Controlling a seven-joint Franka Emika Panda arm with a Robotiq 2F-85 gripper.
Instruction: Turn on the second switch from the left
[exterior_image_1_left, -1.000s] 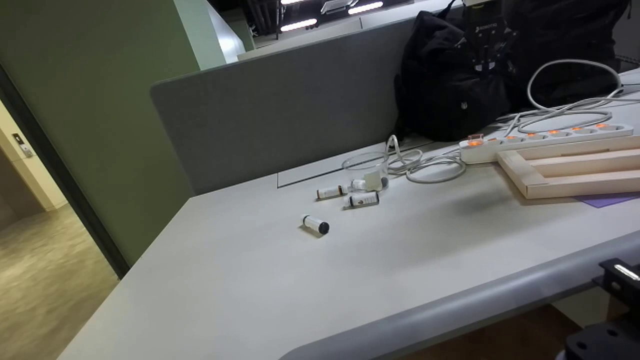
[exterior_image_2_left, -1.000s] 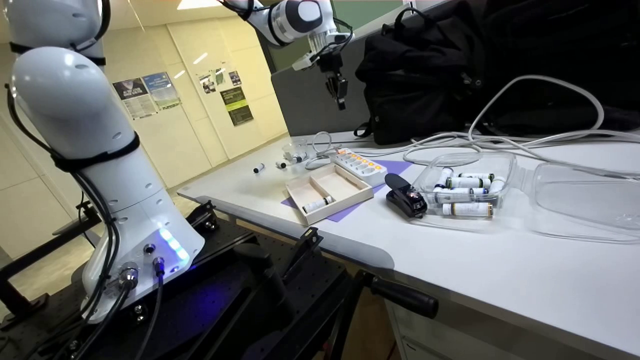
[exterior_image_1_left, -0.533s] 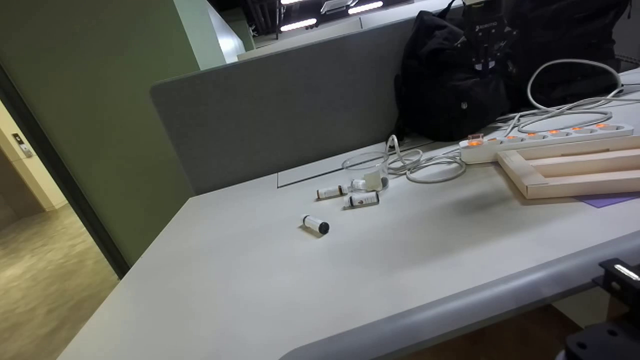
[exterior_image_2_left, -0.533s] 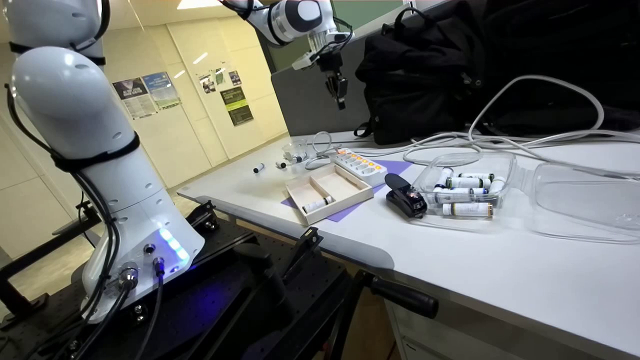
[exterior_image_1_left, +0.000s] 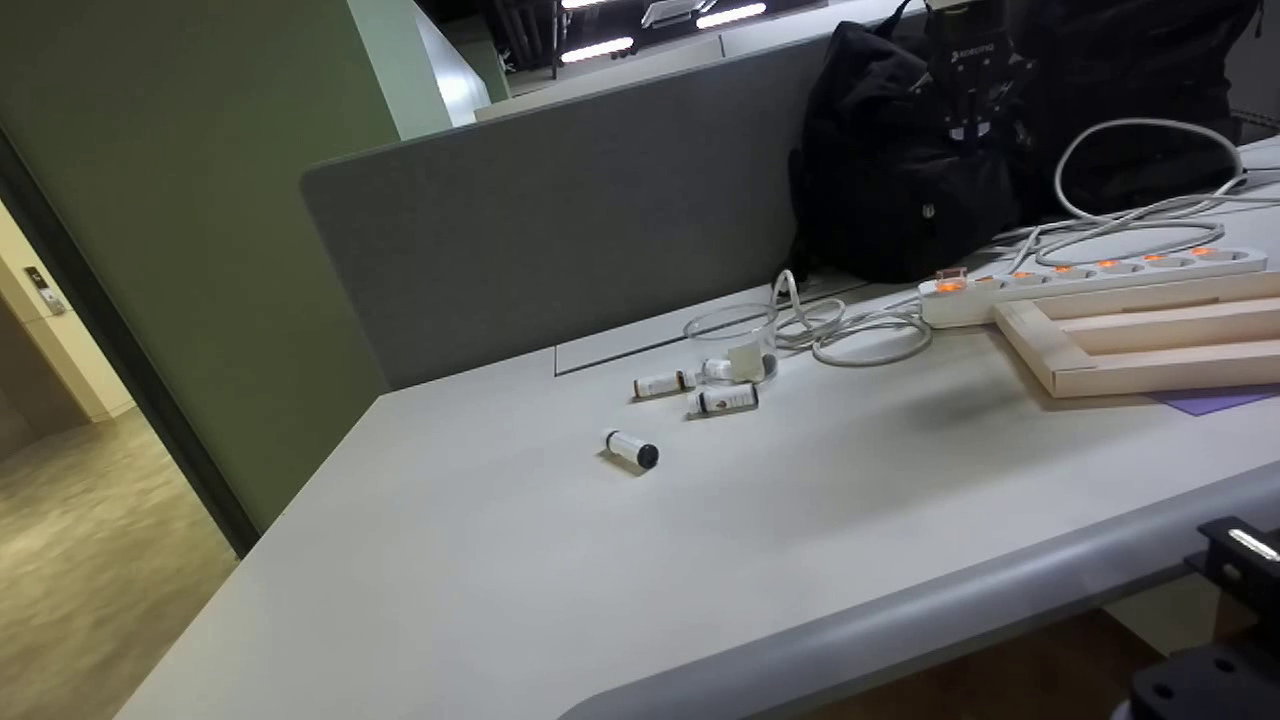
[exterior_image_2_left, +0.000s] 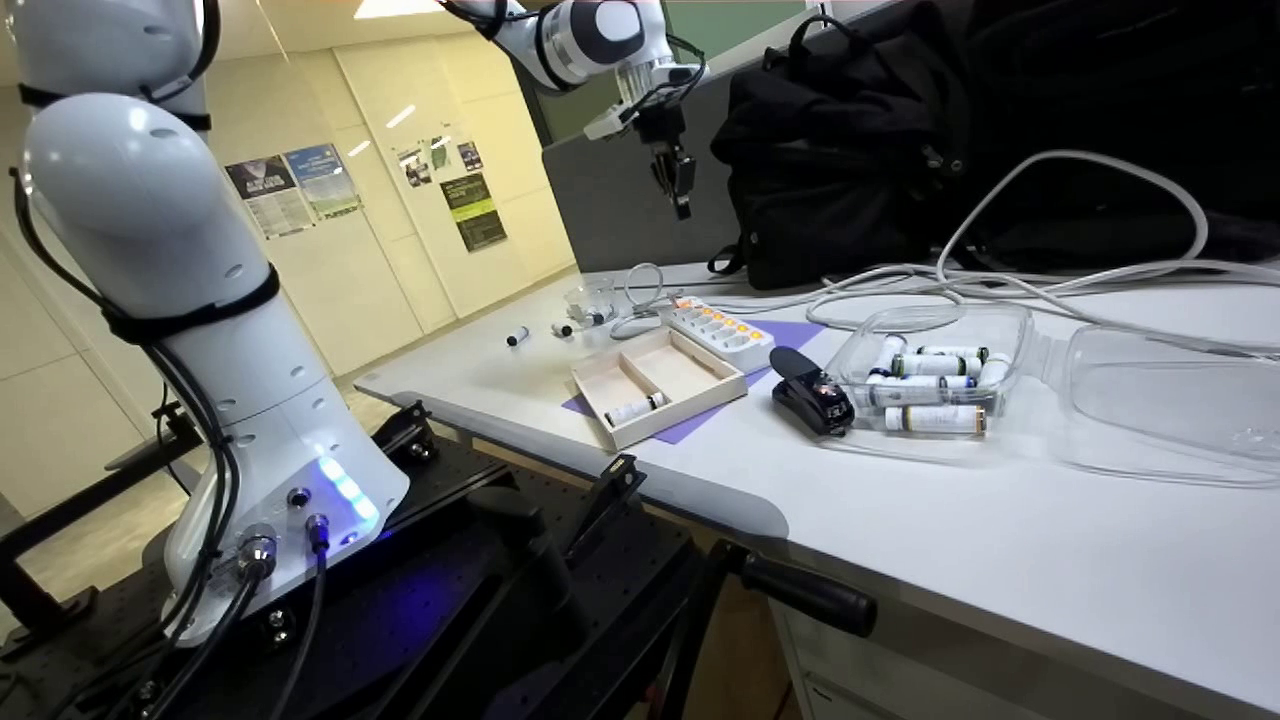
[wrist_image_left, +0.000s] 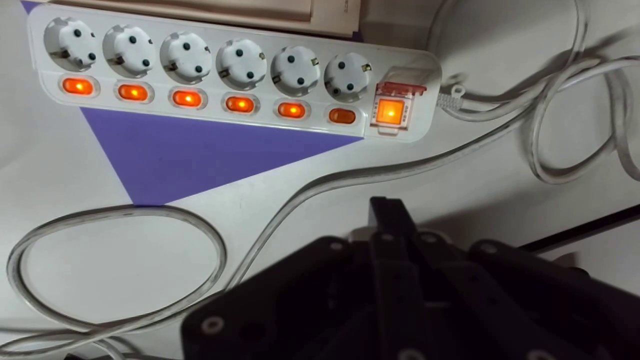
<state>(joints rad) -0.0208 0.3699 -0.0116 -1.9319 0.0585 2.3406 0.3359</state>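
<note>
A white power strip (wrist_image_left: 422, 120) lies across the top of the wrist view; it also shows in both exterior views (exterior_image_1_left: 958, 312) (exterior_image_2_left: 748, 352). It has a row of sockets with small orange switches. At its cable end is a large lit main switch (wrist_image_left: 390, 112), its clear cover flipped up. The small switch beside that, the second switch from the left in an exterior view (exterior_image_1_left: 985, 281), is unlit in the wrist view (wrist_image_left: 342, 116). The other small switches glow. My gripper (wrist_image_left: 386, 199) is shut and empty, raised above the table (exterior_image_2_left: 682, 212), apart from the strip.
A wooden tray (exterior_image_2_left: 680, 420) sits against the strip, over purple paper (wrist_image_left: 200, 155). Loose white cables (wrist_image_left: 360, 175) lie under and around the gripper. A black backpack (exterior_image_2_left: 830, 190) and grey partition (exterior_image_1_left: 560, 230) stand behind. Small bottles (exterior_image_1_left: 630, 448) and a clear cup (exterior_image_1_left: 730, 325) lie nearby.
</note>
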